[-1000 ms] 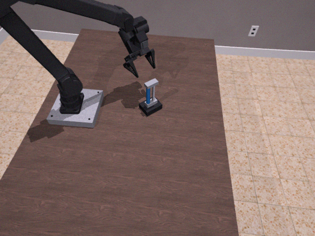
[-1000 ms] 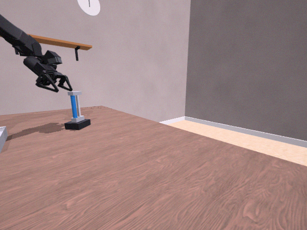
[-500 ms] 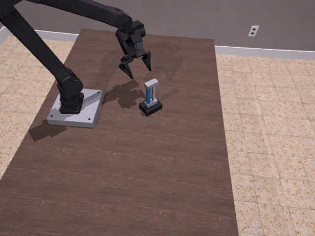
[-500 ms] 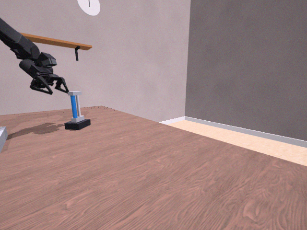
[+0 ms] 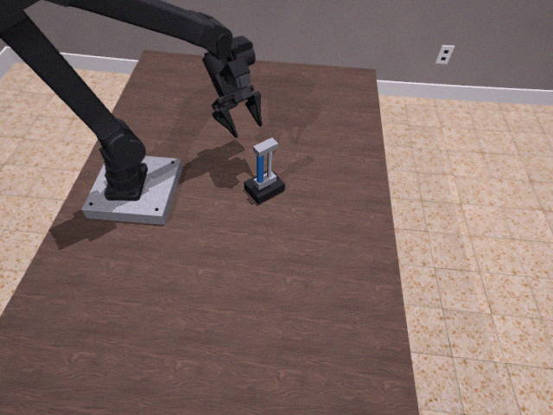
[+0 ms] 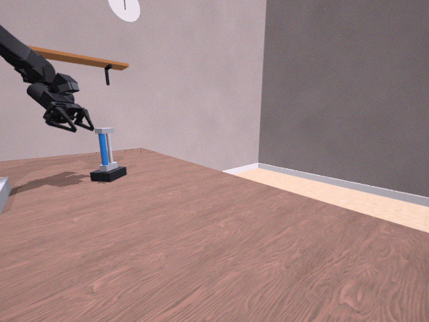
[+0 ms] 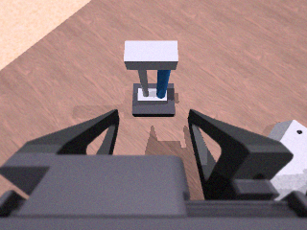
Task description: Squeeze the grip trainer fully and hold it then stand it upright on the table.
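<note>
Top view first: my pincer (image 5: 246,128) hangs above the desk (image 5: 232,290) with its tips pointing down, partly open and with nothing between the fingers. The grip trainer (image 5: 264,171) stands upright just below and a little ahead of the tips, apart from them, on its dark base. Its blue foam-covered bar (image 5: 259,167) and thin bar (image 5: 269,166) both run vertically under a pale cap. From the exterior view, I see the fingertips at about cap height, just beside the cap on the arm's side, not touching. The bars' long axis runs straight up from the desk, so I judge I must come in lower and from the side. Through the wrist view, the trainer sits centred ahead between my two fingers, thin bar to the left and foam bar to the right, so the gap already lines up across both bars.
</note>
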Controlling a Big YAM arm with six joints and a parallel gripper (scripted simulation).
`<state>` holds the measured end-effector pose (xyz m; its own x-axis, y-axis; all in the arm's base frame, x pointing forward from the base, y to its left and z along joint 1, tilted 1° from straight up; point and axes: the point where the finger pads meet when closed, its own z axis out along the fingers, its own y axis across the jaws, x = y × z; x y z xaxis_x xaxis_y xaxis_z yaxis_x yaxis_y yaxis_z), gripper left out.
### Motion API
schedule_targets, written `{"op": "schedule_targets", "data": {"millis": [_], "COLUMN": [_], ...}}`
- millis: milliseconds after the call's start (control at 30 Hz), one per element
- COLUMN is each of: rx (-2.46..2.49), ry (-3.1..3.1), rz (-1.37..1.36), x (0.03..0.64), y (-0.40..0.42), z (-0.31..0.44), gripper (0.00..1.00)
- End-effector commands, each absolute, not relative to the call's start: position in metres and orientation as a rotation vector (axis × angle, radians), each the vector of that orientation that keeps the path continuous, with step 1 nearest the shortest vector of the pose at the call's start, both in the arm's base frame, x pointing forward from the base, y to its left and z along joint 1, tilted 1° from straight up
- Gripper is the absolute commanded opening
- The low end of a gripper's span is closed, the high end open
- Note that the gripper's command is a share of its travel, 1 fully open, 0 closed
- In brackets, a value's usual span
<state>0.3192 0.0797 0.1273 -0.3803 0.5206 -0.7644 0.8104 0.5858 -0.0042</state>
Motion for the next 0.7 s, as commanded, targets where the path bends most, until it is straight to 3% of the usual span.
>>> {"op": "schedule_targets", "data": {"millis": [0, 667], "rx": [1.068, 1.055], "ry": [2.06, 2.07], "rz": [-0.503, -0.514], "x": [0.3224, 0.3235], "y": [0.0801, 0.0733], "z": [0.1256, 0.1187], "gripper": [0.76, 0.76]}}
